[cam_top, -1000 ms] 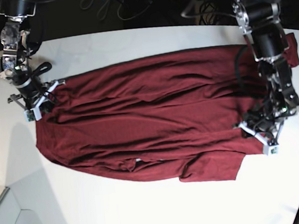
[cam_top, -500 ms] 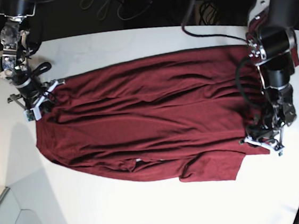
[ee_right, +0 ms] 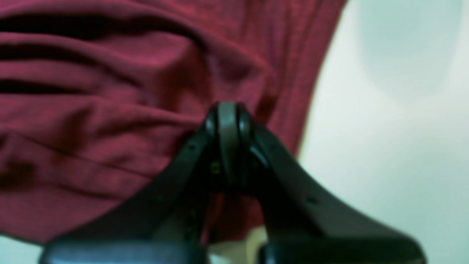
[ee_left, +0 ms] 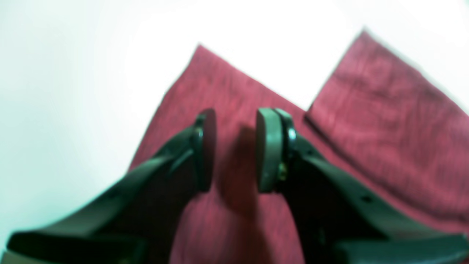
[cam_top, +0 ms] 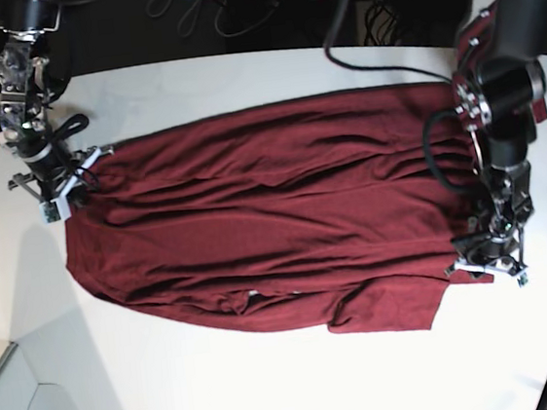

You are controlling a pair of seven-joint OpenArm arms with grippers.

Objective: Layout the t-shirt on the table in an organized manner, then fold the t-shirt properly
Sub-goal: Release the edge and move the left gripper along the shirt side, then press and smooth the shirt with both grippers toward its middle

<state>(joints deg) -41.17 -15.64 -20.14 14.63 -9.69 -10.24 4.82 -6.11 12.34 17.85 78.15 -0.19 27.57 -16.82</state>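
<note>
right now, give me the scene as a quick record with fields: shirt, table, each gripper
shirt: t-shirt, maroon, spread wide on the table with long wrinkles, lower edge partly folded over
table: table, white, bare around the cloth
left gripper: left gripper, jaws apart, low over a shirt corner, nothing between the pads
right gripper: right gripper, jaws closed, pinching bunched fabric at the shirt's edge
arm placement: one gripper at each end of the shirt in the base view
fold status: not folded yet
</note>
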